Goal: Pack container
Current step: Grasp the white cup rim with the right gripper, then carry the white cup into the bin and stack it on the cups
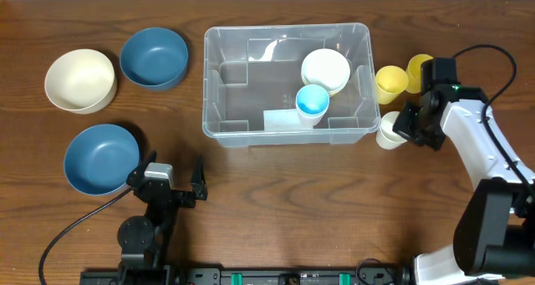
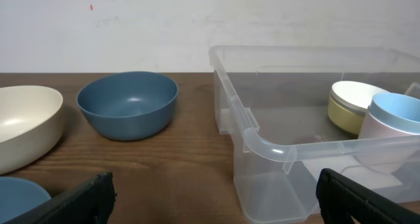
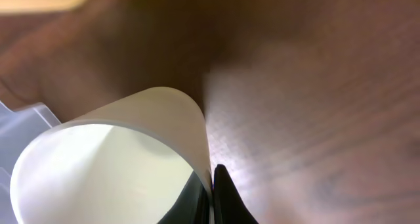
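Found the container (image 1: pixel 211 84) mid-worktop, upright and lidless. Counted two things already inside, both upright: a small pale bowl (image 1: pixel 325 69) in its right half, and a light blue cup (image 1: pixel 313 102) just on the near side of that bowl. Noticed a pale flat patch on the container's floor by the front wall; could not tell what.

Found the right fingers (image 3: pixel 211 190) closed on the wall of a white cup (image 3: pixel 105 165), one finger inside the rim and one outside, just off the container's right near corner. Could not tell whether lifted or resting on the worktop (image 1: pixel 276 201). Spotted two yellow cups (image 1: pixel 390 83) close to the container's right wall, just beyond the white cup, with nothing gripping them.

Found the left fingers (image 2: pixel 215 184) spread wide and empty, raised in front of the container's left near corner and facing it. Noted three bowls to the container's left: a dark blue bowl (image 1: pixel 154 58) nearest, a cream bowl (image 1: pixel 79 80) further out, and a second blue bowl (image 1: pixel 101 158) further toward the front.

Judged the packing begun but well short of done: two items in, one cup in the grip, and the yellow cups and three bowls outside, assuming all meant for the container. Judged the step in hand as carrying the white cup over the right wall. Saw plenty of bare floor in the container's left half.
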Available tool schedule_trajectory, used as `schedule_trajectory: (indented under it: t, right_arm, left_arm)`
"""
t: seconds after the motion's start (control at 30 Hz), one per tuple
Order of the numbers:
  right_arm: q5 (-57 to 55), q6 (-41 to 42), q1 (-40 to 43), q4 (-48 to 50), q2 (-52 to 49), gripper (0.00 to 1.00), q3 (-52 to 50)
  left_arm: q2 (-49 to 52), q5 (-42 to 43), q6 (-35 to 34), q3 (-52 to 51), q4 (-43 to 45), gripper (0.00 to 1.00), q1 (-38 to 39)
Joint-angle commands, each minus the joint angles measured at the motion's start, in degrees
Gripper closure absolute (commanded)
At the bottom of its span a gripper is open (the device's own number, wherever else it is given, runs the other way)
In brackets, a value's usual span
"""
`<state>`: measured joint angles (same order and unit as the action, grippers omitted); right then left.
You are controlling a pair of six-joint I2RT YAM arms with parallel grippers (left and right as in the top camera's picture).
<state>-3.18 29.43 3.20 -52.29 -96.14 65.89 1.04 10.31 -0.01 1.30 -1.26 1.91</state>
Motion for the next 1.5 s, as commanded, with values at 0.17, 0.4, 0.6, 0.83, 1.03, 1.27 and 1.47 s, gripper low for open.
schedule_trajectory:
  t: [0.17,0.4,0.6,0.83,1.03,1.27,1.47]
  right_arm:
    - [2.91,-2.97,0.5,-4.94,14.43,0.99,8.17]
    - [9.94,-4.22,-2.67,-0.35,24.09,0.99,11.21]
    - [10.62,-4.17,-11.5,5.92,22.75,0.99,11.15]
    - [8.57,-3.08,-20.04,12.59,14.1,0.99,11.15]
    - [8.57,-1.07,-22.6,14.19,5.62,0.99,11.15]
    - [8.55,-0.72,-23.87,13.07,2.71,0.99,11.15]
    - [8.52,-0.72,-23.89,9.22,2.43,0.99,11.15]
  left_arm:
    - [0.07,0.63,0.33,-1.07,-1.88,0.02,-0.28]
    - [0.07,0.63,0.31,-1.07,-1.88,0.02,-0.28]
    - [0.07,0.63,0.31,-1.07,-1.88,0.02,-0.28]
    - [0.07,0.63,0.31,-1.07,-1.88,0.02,-0.28]
    - [0.07,0.63,0.31,-1.07,-1.88,0.02,-0.28]
    - [0.07,0.63,0.31,-1.07,-1.88,0.02,-0.28]
    - [0.07,0.63,0.33,-1.07,-1.88,0.02,-0.28]
